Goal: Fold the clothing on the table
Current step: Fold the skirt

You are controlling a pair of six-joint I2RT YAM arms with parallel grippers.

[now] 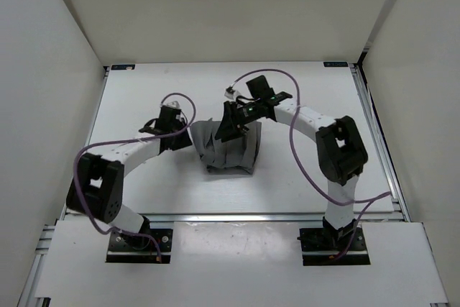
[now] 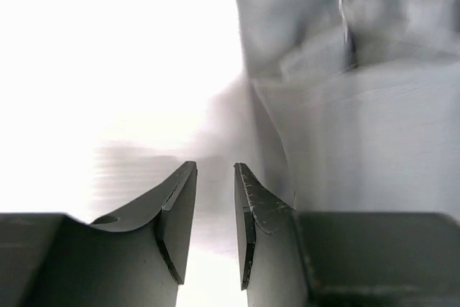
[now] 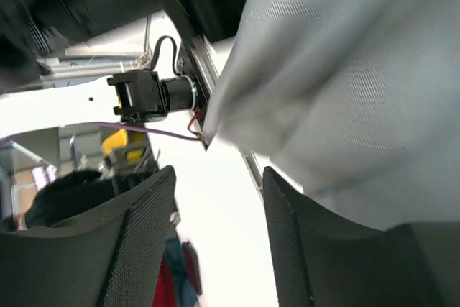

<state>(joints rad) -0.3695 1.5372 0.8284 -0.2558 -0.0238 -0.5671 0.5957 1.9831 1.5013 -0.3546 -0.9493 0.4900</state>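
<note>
Top view: the clothing [image 1: 231, 152], grey and pleated, lies bunched into a compact, roughly square heap at the middle of the table [image 1: 144, 98]. It is between the two arms and well clear of the side rails. Its near edge lies flat on the white top. Its far edge is hidden under the right arm's black wrist.

Left gripper [image 2: 214, 167]: the fingers stand a little apart, with a narrow gap and bare table showing through it. Nothing is pinched. In the left wrist view the grey cloth lies ahead and to the right of the fingertips, just beside the right-hand finger [image 2: 251, 206]. I cannot tell whether that finger touches the cloth. From above, this gripper sits low at the heap's left side, pointing toward it.

Right gripper [image 3: 219, 174]: the fingers are spread wide, and only white table and background show in the gap. A large fold of grey cloth fills the upper right of the right wrist view and passes close over the right-hand finger [image 3: 302, 249]. No cloth lies between the fingers. Whether the fold rests on that finger is not clear. From above, this gripper sits over the far edge of the heap.

A purple cable [image 1: 305, 167] loops off the right arm, apart from the cloth.
</note>
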